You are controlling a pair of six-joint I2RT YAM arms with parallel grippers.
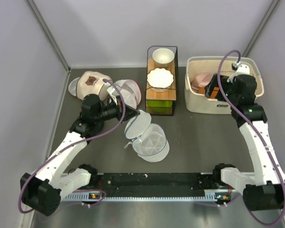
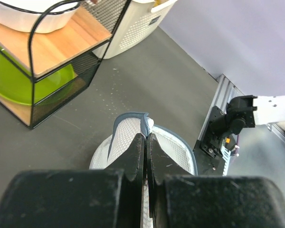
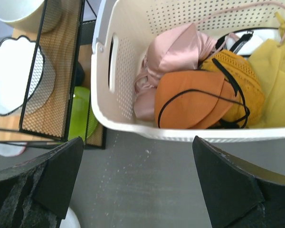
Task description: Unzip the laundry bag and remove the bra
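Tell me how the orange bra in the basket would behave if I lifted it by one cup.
Probably light and only partly floppy: the bra has rounded cups that hold their shape, so a cup should stay domed while the rest dangles. Thin dark straps run over the mustard lace fabric beside it, so lifting may snag that and drag it along.

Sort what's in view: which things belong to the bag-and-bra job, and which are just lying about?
Job: laundry bag, lid open, pinched by the shut left gripper; orange bra, in the basket below the open right gripper.
Lying about: bowl rack; pink garment; yellow garment; pink-trimmed mesh bag; beige mesh bag.
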